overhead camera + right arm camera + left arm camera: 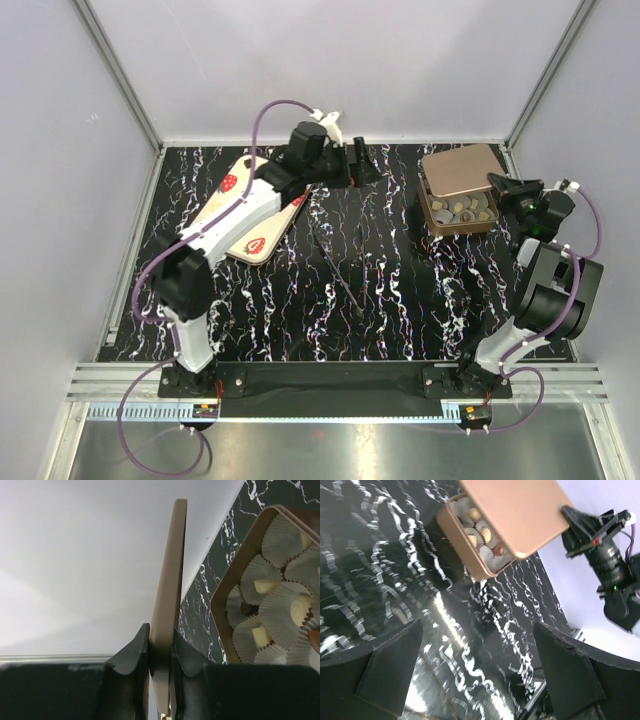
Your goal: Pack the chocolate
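Observation:
The chocolate [460,212] lies in paper cups in a small square brown tray [432,212] at the back right; it also shows in the left wrist view [482,532] and the right wrist view [292,607]. A flat tan panel [460,170] lies tilted over the tray's far part. My right gripper [498,184] is shut on that panel's right edge, seen edge-on between its fingers [161,645]. My left gripper [360,165] hangs open at the back middle, left of the tray, with only tabletop between its fingers [480,675].
A cream tray printed with strawberries [262,235] lies at the back left, partly under the left arm. A thin dark line [335,262] runs across the marbled black table [400,290]. White walls close the back and both sides.

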You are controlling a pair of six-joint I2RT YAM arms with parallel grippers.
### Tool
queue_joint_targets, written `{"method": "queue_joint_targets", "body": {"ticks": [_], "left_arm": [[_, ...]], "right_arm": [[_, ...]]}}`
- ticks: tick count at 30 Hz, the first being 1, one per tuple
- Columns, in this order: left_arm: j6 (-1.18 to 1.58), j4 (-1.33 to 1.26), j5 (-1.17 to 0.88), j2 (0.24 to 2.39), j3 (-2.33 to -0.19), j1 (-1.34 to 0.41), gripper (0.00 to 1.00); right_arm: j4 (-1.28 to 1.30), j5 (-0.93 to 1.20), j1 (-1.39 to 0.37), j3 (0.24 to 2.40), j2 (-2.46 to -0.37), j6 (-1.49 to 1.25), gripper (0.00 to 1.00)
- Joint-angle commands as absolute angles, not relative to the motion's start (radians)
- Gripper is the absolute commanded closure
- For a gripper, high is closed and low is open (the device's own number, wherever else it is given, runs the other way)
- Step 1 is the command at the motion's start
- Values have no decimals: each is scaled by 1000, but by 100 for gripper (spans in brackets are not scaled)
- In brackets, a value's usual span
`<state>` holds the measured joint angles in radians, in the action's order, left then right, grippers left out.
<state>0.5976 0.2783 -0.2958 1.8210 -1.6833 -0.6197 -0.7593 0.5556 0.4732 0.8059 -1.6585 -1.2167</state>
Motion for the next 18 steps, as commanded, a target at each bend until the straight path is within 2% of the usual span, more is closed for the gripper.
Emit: {"method": "queue_joint_targets", "body": {"ticks": [1, 9, 18], "left_arm": [[649, 175, -308, 1932, -1807, -658, 3], [738, 19, -319, 2100, -1848, -701, 5], [807, -44, -328, 2291, -2006, -742, 7]], "right_arm": [[-822, 595, 485, 775, -1638, -1224, 98], [-825, 640, 528, 727, -1667, -1215, 97], [-876, 785, 621, 719, -1775, -1239, 91]]}}
